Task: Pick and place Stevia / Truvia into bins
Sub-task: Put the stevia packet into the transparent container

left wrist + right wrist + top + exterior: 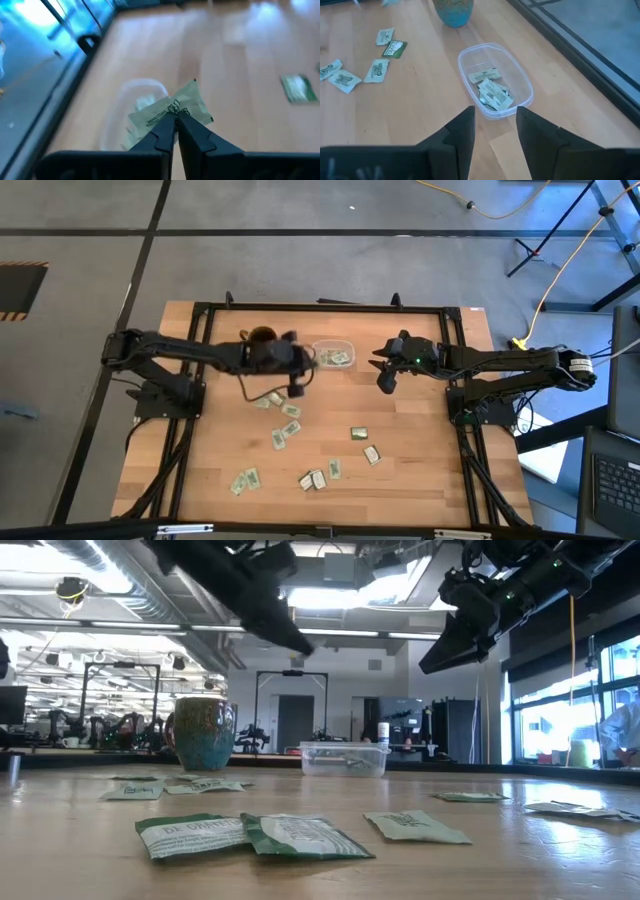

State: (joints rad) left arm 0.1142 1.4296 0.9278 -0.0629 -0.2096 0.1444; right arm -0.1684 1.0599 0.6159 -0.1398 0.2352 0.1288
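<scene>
From above, the left gripper (303,361) hangs just beside the bin (334,354), the right gripper (385,377) on the bin's other side; loose sachets (288,430) dot the table (430,460). At table height, the mug (203,733) stands left of the bin (344,759). The left wrist view shows fingers pinched on a sachet (172,109) over the bin. The right wrist view shows fingers (461,131) apart, sachets (492,92) inside the bin.

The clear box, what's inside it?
The clear box holds a few pale green and white sachets lying flat on its bottom, some overlapping, so any beneath are hidden. The left pincer grips another sachet above it.
</scene>
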